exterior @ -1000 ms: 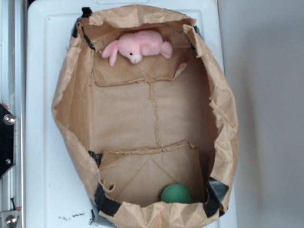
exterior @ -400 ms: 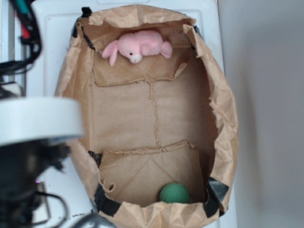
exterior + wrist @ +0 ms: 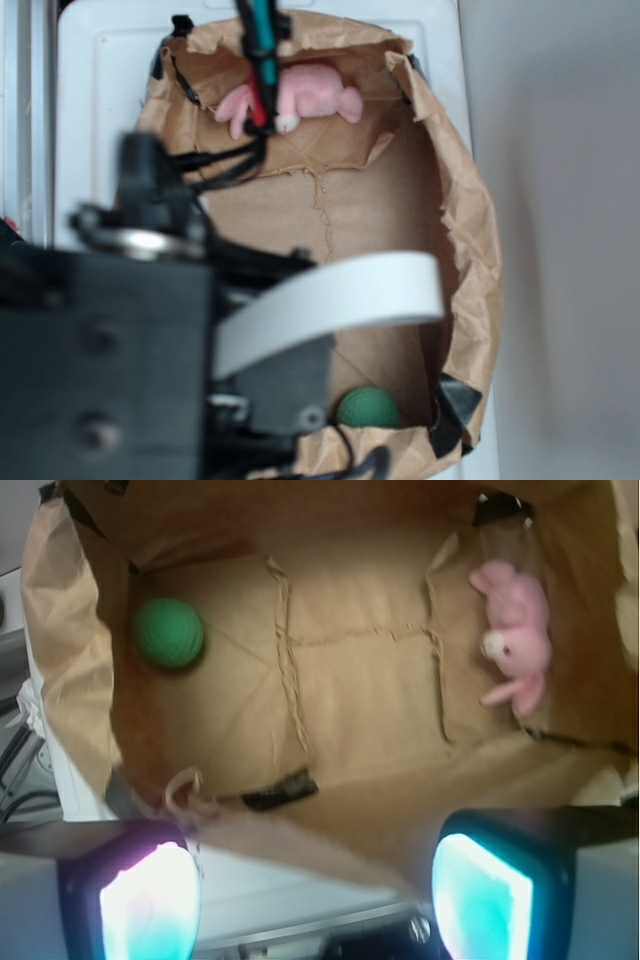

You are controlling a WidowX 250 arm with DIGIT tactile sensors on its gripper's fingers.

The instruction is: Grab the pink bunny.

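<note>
The pink bunny (image 3: 320,92) lies on its side at the far end of the brown paper bag (image 3: 470,220), with the arm's cables crossing in front of its head. In the wrist view the pink bunny (image 3: 515,645) rests at the right end of the bag floor, against the wall. My gripper (image 3: 315,880) is open, its two glowing pads (image 3: 150,900) set wide apart with nothing between them. It hangs over the bag's side rim, well away from the bunny. My fingers are hidden in the exterior view behind the blurred black arm (image 3: 110,350).
A green textured ball (image 3: 370,408) sits at the opposite end of the bag; the wrist view shows the ball (image 3: 169,633) at upper left. The bag walls (image 3: 60,650) stand up all around. The bag rests on a white surface (image 3: 100,90).
The arm has swung in from the left and now covers the bag's left and lower part. Its cables now cross the bunny. The bunny and ball have not moved.
</note>
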